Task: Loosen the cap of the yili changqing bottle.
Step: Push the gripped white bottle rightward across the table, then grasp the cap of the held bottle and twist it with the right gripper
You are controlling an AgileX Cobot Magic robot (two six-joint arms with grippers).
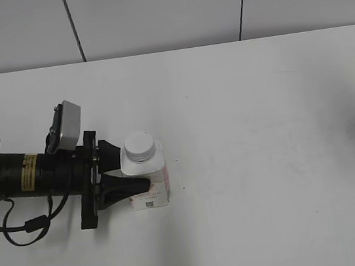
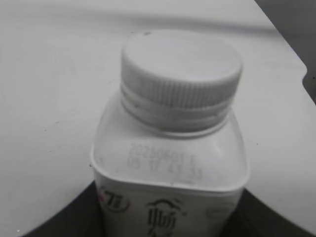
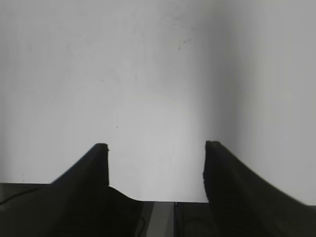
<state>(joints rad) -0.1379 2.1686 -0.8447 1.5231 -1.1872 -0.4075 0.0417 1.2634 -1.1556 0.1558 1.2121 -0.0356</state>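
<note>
From outside, your left hand (image 1: 130, 173) clamps the upright yili changqing bottle (image 1: 150, 184) on the table (image 1: 263, 127), steadying it. Left wrist: the cap (image 2: 181, 74) sits exposed. Right wrist: your right hand (image 3: 156, 170) hangs apart over bare table, free for twisting

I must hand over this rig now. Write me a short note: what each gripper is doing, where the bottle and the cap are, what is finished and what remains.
Left gripper: shut on the yili changqing bottle, one finger on each side of its body, holding it upright on the white table.
Right gripper: open, empty, over bare table; it is not visible in the exterior view.
The cap: seated on the bottle's neck, with nothing touching it.
Done: bottle is steadied.
Left: bring the right gripper to the cap, close on it and twist to loosen it. Whether it has been turned at all cannot be told.
</note>
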